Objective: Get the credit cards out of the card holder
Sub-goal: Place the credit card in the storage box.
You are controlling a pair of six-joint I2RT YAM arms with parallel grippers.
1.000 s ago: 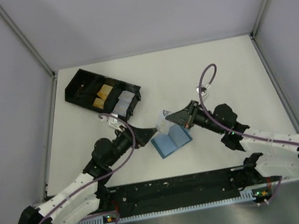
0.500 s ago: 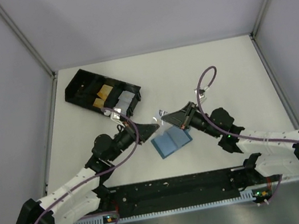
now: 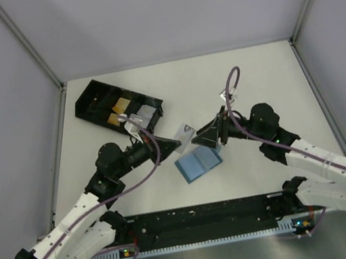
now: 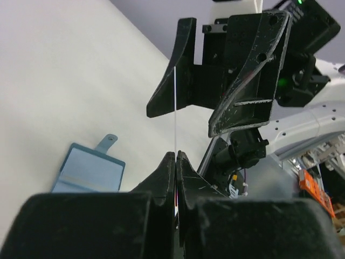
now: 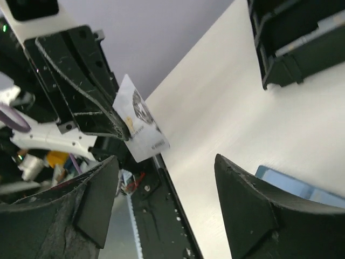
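Black tray sits at the back left, well clear of everything. Left gripper is pinched tight on a card, holding it up off the table. Card holder lies open on the table just below, between both arms. Right gripper faces the card with its fingers spread wide, gripping nothing.
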